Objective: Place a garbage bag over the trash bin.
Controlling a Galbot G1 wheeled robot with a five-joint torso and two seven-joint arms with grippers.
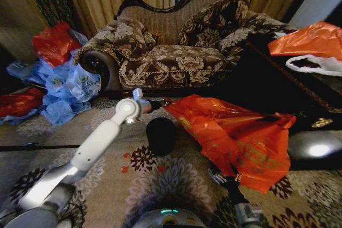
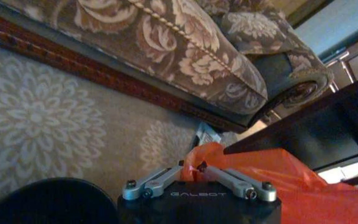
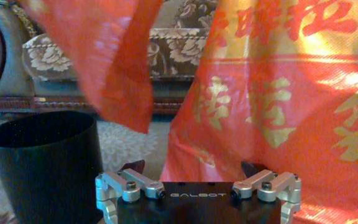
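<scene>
The bag (image 1: 235, 137) hung spread in the air just right of the bin (image 1: 161, 136), not over it yet. The left gripper (image 2: 193, 173) pinched one bag corner with its fingers closed. The right gripper (image 3: 195, 170) had its fingers wide open, the bag hanging just past them. I think the bag's mouth needed opening and lifting over the bin next.

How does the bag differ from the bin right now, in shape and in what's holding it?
The bag is orange, crinkled and spread wide; the bin is black, smooth and a narrow upright cylinder. The bag is pinched at one edge by the left gripper, with the open right gripper at its near side; the bin stands free, its mouth uncovered. Both are in front of the sofa.
</scene>
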